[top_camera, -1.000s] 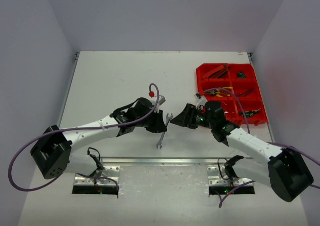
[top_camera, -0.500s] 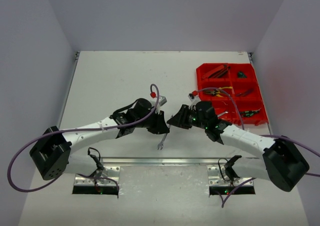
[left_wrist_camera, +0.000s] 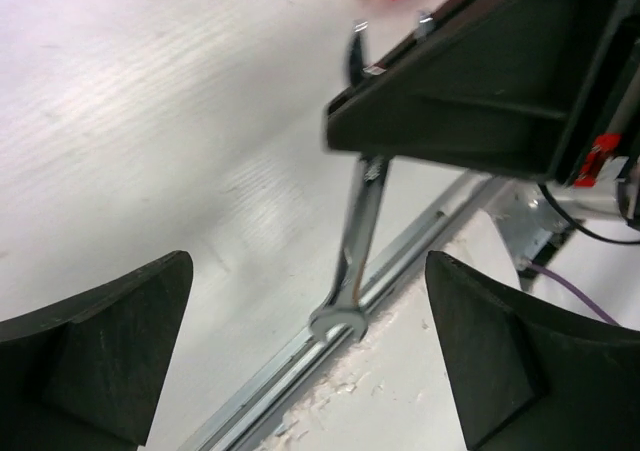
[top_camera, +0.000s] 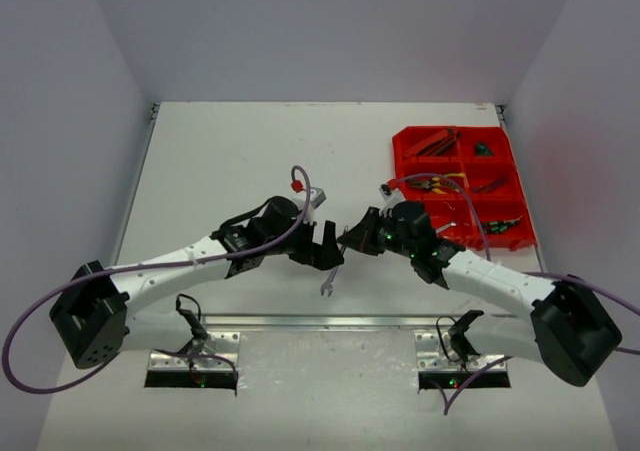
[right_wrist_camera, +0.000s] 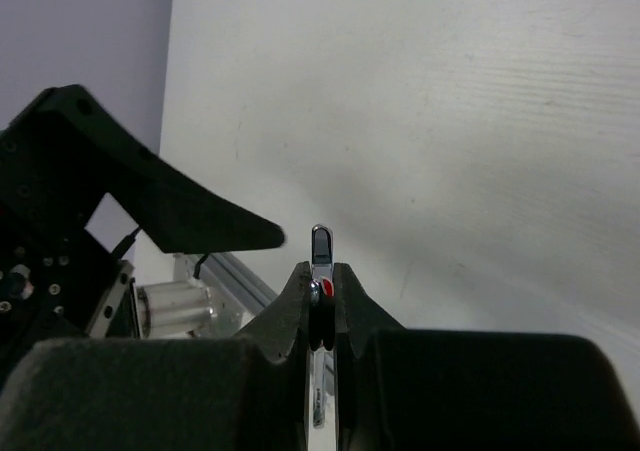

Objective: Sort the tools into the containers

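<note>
Centrally, right hand (right_wrist_camera: 320,276) pinches wrench (left_wrist_camera: 360,221) (left hand (left_wrist_camera: 305,301) spread).

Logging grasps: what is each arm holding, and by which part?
Right gripper pinches the silver wrench on its shank near one end; left gripper, open, holds nothing.

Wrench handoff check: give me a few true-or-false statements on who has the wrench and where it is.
1. The right gripper is shut on the wrench. True.
2. The left gripper is clamping the wrench. False: its jaws stand wide open, one on each side of the wrench and apart from it.
3. The wrench lies in the red tray. False: it is held between the two arms, outside the tray.
4. The red tray already holds some tools. True.
</note>
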`<action>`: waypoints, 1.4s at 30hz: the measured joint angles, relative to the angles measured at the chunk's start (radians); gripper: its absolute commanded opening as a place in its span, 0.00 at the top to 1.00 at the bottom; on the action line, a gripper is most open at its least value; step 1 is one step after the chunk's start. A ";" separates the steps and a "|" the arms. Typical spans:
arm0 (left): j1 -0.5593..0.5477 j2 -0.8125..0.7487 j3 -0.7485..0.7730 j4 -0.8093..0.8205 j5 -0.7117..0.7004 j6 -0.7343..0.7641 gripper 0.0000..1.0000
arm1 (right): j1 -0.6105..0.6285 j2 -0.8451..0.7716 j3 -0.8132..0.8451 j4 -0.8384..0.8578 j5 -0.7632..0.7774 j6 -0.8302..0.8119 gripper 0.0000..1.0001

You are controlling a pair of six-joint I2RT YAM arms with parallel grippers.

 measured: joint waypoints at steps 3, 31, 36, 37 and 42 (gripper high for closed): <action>-0.001 -0.084 0.040 -0.118 -0.120 0.007 0.00 | -0.067 -0.066 0.019 -0.099 0.027 -0.031 1.00; -0.002 -0.571 0.025 -0.433 -0.549 0.093 0.00 | -0.826 -0.003 0.253 -0.462 0.198 -0.270 0.82; -0.002 -0.547 0.016 -0.427 -0.541 0.095 0.00 | -0.826 0.028 0.248 -0.457 0.200 -0.281 0.39; -0.002 -0.550 0.013 -0.428 -0.541 0.096 0.00 | -0.826 0.028 0.248 -0.453 0.195 -0.283 0.31; -0.002 -0.562 0.012 -0.420 -0.545 0.096 0.00 | -0.826 -0.003 0.248 -0.469 0.177 -0.280 0.01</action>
